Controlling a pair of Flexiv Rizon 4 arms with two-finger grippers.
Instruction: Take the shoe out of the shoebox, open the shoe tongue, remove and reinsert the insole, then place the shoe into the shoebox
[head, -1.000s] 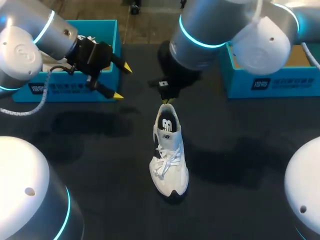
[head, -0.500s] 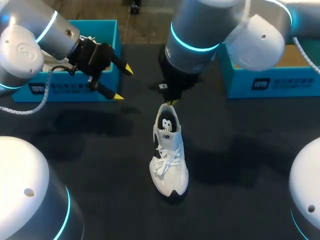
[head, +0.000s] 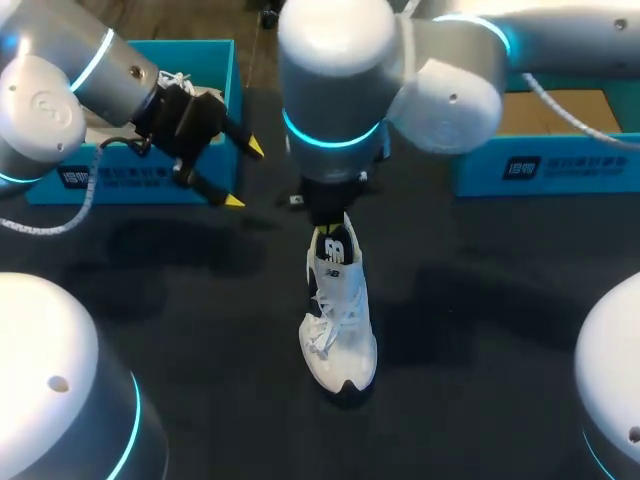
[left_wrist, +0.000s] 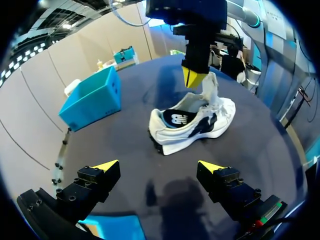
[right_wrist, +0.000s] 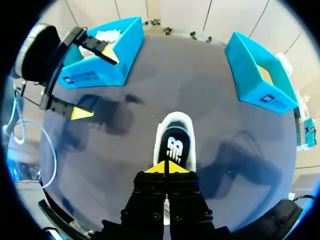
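— Changed since a second ago?
— Swung the right arm (head: 330, 90) leftward; left the shoe (head: 338, 310) lying on the table (head: 480, 300).
— Posed how?
— Reaching down with the right gripper (right_wrist: 165, 167) pinched on the tongue (left_wrist: 210, 90); holding the left gripper (head: 243, 175) spread wide beside the left shoebox (head: 120, 180).

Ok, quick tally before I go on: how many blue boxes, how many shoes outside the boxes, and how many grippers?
Blue boxes: 2, the left box and the right box
White shoe outside the boxes: 1
Grippers: 2, the left gripper and the right gripper
Total: 5
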